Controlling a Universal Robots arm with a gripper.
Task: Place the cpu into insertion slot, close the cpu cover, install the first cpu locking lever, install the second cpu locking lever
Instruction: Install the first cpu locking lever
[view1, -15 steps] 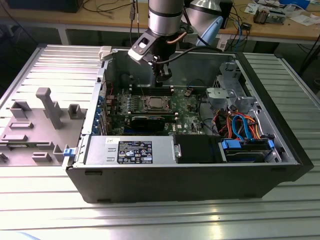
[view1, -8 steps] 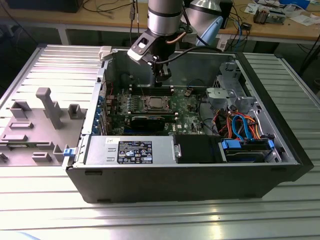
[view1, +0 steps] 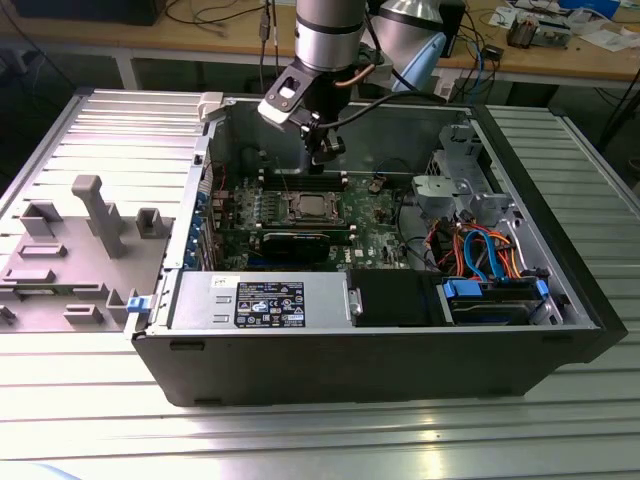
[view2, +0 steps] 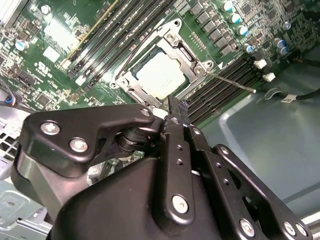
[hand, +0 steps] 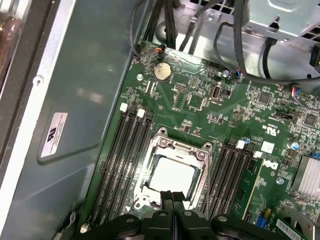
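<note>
The cpu (view2: 161, 75) lies in the insertion slot (view2: 126, 81) on the green motherboard, its dull silver top showing. The cpu cover (view2: 192, 64) lies flat around the chip's edges. In the first wrist view the cpu (hand: 172, 176) sits inside the cover (hand: 181, 148). A thin metal locking lever (view2: 231, 83) sticks out from one socket corner over the memory slots. My gripper (view2: 174, 106) hangs just above the socket's edge, shut with nothing between its fingers. In the exterior view the gripper (view1: 323, 160) hovers over the socket (view1: 308, 208).
The motherboard sits in an open black computer case (view1: 370, 360) on a ribbed metal table. Black memory slots (hand: 122, 155) flank the socket. A drive cage with coloured cables (view1: 480, 250) fills the exterior view's right. A grey fixture (view1: 70, 250) stands at the exterior view's left.
</note>
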